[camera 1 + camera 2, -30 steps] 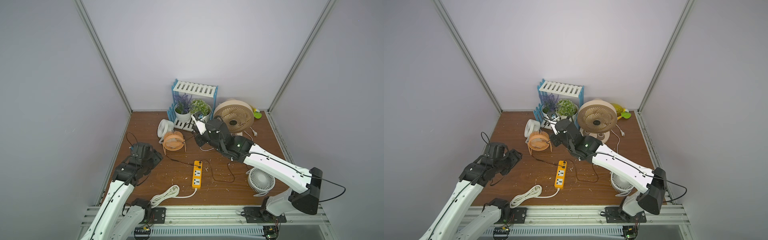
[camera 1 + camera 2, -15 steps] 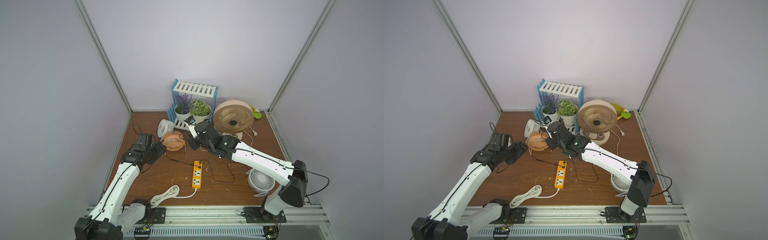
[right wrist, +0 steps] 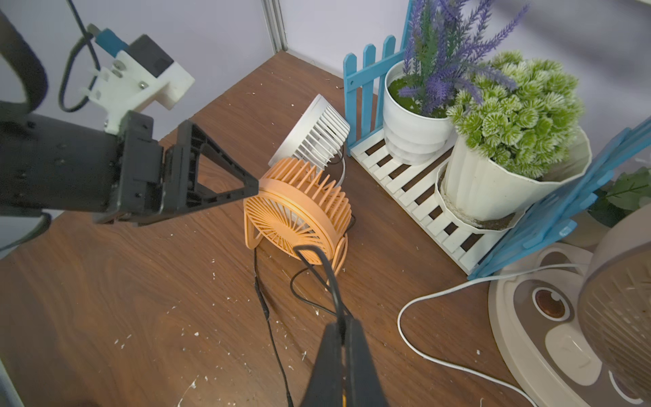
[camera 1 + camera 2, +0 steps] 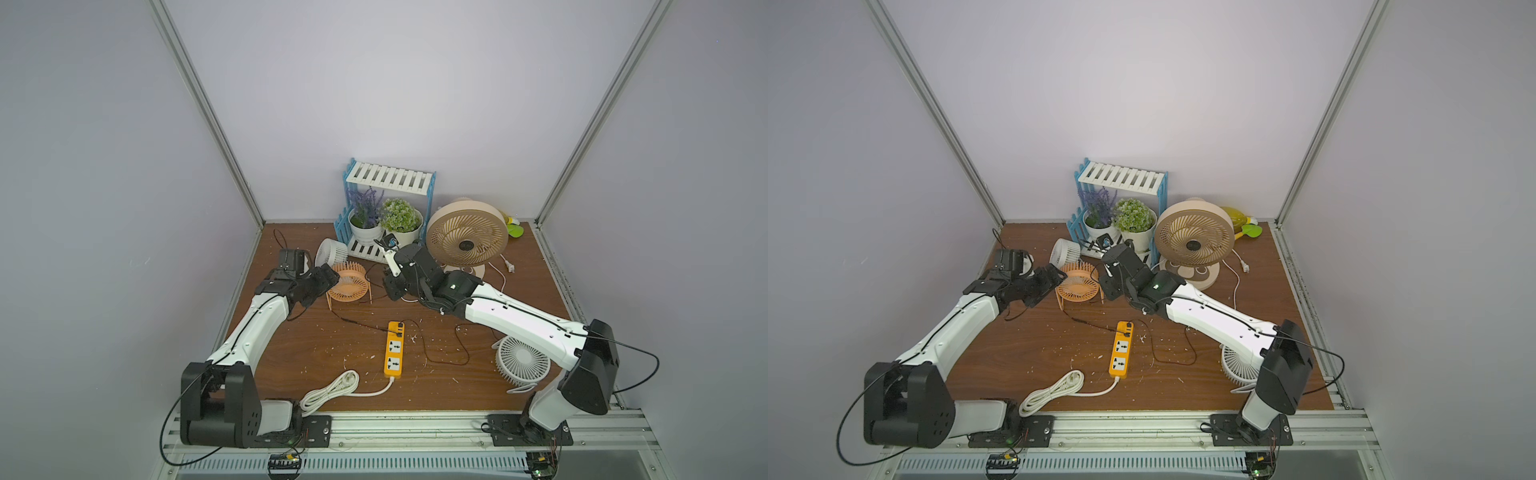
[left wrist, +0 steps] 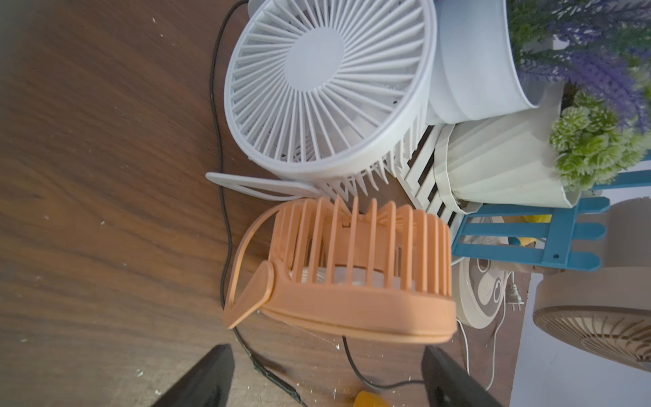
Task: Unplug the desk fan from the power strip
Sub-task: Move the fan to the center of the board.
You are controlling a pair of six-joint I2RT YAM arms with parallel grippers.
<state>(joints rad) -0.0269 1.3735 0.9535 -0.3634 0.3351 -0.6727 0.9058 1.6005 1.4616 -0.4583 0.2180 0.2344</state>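
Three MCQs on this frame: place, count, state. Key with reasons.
1. The orange fan stands: A) on the blue shelf B) right by the small white fan C) behind the beige fan.
2. White socket faces on the power strip: A) one B) two C) four.
3. The left gripper is: A) open B) shut on the fan C) shut on a cable.
Key: B, both wrist views show them close together; B, two faces show in both top views; A, its fingers stand wide apart, nothing between.
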